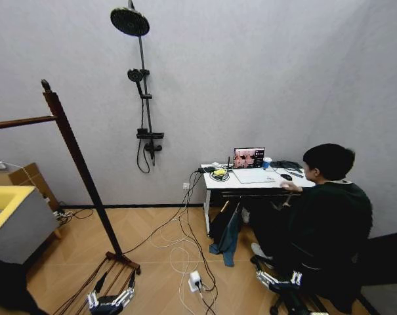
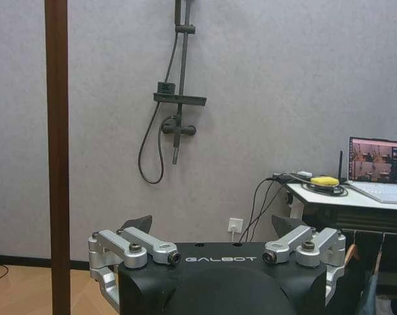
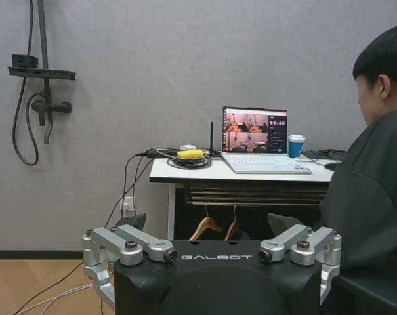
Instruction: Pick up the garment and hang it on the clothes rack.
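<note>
Left hand (image 1: 110,300) open by clothes rack (image 1: 77,161), right hand (image 1: 277,281) open

We are in a test room dressed up as a home: a black shower rail (image 1: 143,85) is mounted on a plain grey wall (image 1: 264,72) above dry wooden flooring (image 1: 165,262), while loose cables (image 1: 185,243) trail to a white desk (image 1: 250,180) carrying an open laptop (image 1: 249,159) showing camera feeds.
</note>
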Controlling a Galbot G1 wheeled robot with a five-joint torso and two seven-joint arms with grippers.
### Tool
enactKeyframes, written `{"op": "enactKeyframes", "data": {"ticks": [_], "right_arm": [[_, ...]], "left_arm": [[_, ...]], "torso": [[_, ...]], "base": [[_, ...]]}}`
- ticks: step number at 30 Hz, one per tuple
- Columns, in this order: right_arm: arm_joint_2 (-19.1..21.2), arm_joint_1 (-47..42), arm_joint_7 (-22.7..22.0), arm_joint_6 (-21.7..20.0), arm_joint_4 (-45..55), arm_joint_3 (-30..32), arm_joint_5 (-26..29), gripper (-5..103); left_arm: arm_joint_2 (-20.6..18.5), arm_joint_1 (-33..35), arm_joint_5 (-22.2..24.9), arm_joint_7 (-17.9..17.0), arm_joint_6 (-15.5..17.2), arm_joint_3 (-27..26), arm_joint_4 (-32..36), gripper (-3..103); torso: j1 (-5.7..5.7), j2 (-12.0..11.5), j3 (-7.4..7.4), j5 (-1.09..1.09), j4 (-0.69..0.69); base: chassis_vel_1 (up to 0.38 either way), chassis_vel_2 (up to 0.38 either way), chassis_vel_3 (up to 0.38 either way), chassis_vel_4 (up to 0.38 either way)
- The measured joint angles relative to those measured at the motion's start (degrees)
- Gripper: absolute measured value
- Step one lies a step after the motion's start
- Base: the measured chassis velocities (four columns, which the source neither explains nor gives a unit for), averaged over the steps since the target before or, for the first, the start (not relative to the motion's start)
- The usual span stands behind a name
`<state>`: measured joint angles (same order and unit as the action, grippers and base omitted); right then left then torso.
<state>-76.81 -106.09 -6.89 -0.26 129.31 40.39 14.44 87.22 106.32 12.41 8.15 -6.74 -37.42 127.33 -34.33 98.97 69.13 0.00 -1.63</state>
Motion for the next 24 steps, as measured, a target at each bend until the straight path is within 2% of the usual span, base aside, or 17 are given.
{"op": "enactKeyframes", "data": {"ticks": [18, 24], "right_arm": [[0.0, 0.0, 0.0, 0.0, 0.0, 0.0, 0.0, 100], [0.0, 0.0, 0.0, 0.0, 0.0, 0.0, 0.0, 100]], "left_arm": [[0.0, 0.0, 0.0, 0.0, 0.0, 0.0, 0.0, 100], [0.0, 0.0, 0.0, 0.0, 0.0, 0.0, 0.0, 100]], "torso": [[0.02, 0.0, -0.01, 0.0, -0.01], [0.01, 0.0, 0.0, 0.0, -0.01]], "base": [[-0.019, -0.015, -0.017, -0.02], [-0.114, 0.077, 0.113, -0.067]]}}
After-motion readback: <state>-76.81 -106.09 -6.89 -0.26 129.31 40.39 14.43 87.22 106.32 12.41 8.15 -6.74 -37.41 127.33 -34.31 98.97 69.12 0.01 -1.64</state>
